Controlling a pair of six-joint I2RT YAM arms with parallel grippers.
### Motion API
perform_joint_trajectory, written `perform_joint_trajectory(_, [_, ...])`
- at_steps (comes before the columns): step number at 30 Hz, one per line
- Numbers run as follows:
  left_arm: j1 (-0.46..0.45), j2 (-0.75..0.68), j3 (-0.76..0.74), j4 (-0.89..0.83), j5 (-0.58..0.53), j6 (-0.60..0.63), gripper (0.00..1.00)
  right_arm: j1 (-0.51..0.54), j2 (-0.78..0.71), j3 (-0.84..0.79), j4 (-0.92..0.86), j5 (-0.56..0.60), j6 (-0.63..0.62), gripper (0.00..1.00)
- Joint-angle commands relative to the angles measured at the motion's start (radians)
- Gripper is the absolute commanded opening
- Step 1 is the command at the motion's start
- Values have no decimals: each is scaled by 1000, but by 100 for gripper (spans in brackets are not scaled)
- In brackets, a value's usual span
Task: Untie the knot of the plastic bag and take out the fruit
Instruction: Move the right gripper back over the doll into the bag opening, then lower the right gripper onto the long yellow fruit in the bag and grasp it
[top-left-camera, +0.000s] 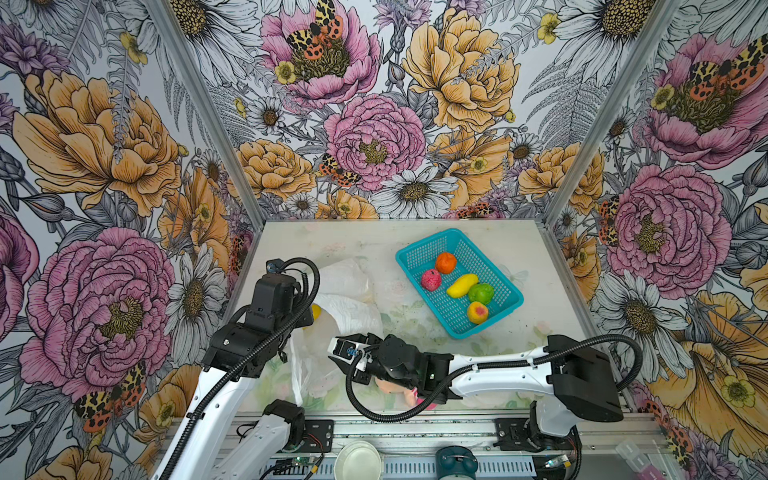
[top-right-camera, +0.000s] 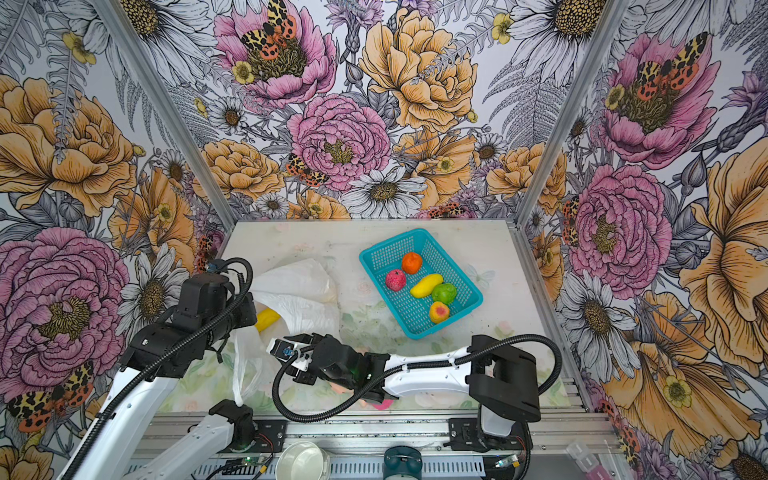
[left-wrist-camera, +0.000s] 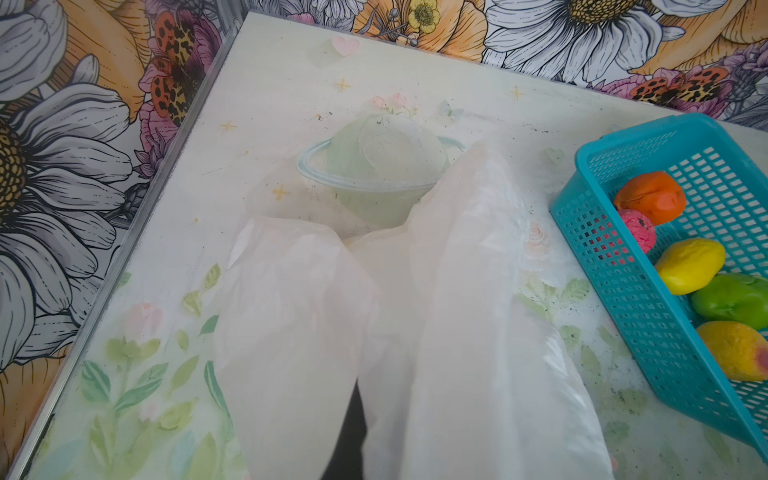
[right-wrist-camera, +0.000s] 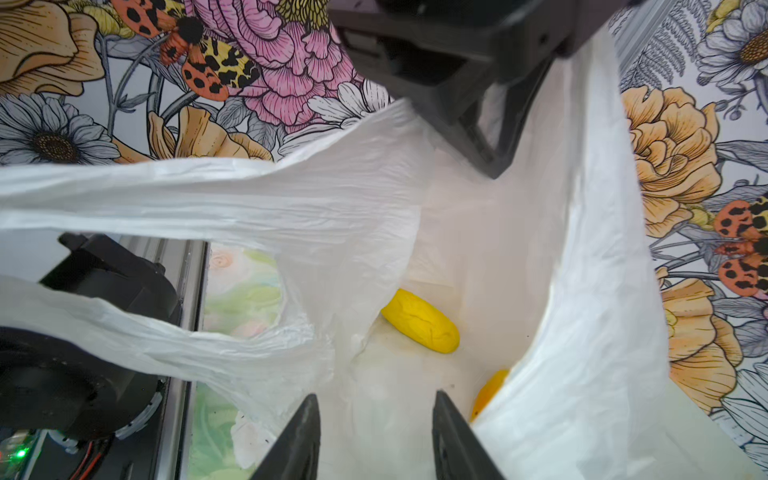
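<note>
The white plastic bag (top-left-camera: 349, 307) (top-right-camera: 299, 291) lies left of centre with its mouth open. No knot is in view; its handle loops (right-wrist-camera: 124, 208) hang loose. My left gripper (right-wrist-camera: 490, 158) is shut on the bag's upper edge and holds it up; in the left wrist view the bag (left-wrist-camera: 478, 291) drapes over the fingers. My right gripper (right-wrist-camera: 376, 419) (top-left-camera: 334, 355) is inside the mouth, open, with only bag floor between its fingers. Two fruit lie in the bag: a long yellow one (right-wrist-camera: 419, 320) (top-right-camera: 266, 319) and an orange-yellow one (right-wrist-camera: 490, 390), half hidden.
A teal basket (top-left-camera: 424, 242) (left-wrist-camera: 623, 291) at the back right holds several fruit: orange (top-left-camera: 446, 262), pink-red (top-left-camera: 431, 279), long yellow (top-left-camera: 462, 285), green (top-left-camera: 481, 293), yellow with blush (top-left-camera: 477, 312). A pink plush doll (top-left-camera: 395, 388) lies under my right arm. Floral walls enclose three sides.
</note>
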Motion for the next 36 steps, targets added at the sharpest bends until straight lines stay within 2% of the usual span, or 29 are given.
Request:
perform_joint_trajectory(1, [-17, -22, -10, 21, -30, -19, 0, -10, 72, 46, 73, 42, -21, 45])
perform_joint_trajectory(11, [-20, -29, -10, 21, -33, -21, 0, -27, 286, 227, -5, 114, -2, 43])
perform_joint_trajectory(18, [-20, -20, -11, 21, -32, -19, 0, -52, 404, 328, -8, 34, 93, 50])
perform_joint_trajectory(26, [-20, -35, -12, 23, -30, -20, 0, -80, 552, 469, -32, 75, 194, 54])
perform_joint_trajectory(31, [-20, -39, -12, 23, -30, -20, 0, -93, 620, 529, -34, 140, 240, 63])
perform_joint_trajectory(36, [-21, -37, -12, 22, -27, -19, 0, -112, 698, 603, -35, 166, 311, 81])
